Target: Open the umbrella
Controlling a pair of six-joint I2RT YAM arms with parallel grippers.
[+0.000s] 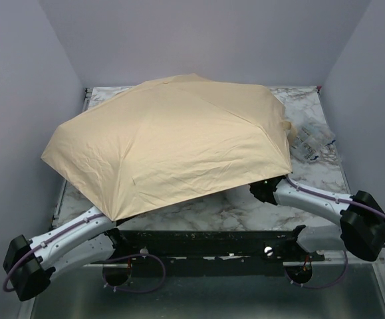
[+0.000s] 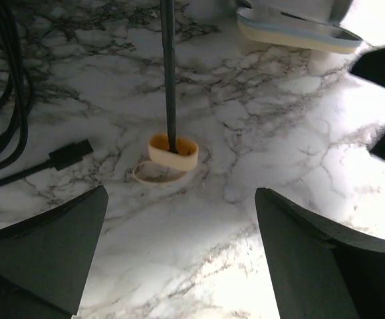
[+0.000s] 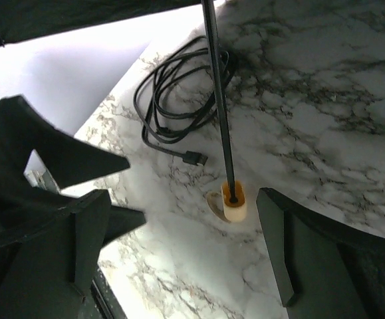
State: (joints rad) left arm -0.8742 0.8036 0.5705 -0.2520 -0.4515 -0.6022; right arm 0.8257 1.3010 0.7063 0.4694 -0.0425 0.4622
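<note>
The umbrella (image 1: 172,139) stands open on the marble table (image 1: 245,212), its tan canopy spread over most of the top. Its thin black shaft (image 2: 169,73) runs down to a cream handle (image 2: 173,151) resting on the marble, with the wrist loop (image 2: 153,174) beside it. My left gripper (image 2: 181,212) is open just short of the handle, with nothing between its fingers. Open too is my right gripper (image 3: 184,199), the handle (image 3: 235,203) close to its right finger but not touching. In the top view the canopy hides both sets of fingers.
A coiled black cable (image 3: 179,100) with a USB plug (image 2: 69,154) lies on the marble under the canopy. A pale oval case (image 2: 298,30) sits beyond the handle. A clear plastic bag (image 1: 312,143) lies at the table's right edge. Grey walls enclose the table.
</note>
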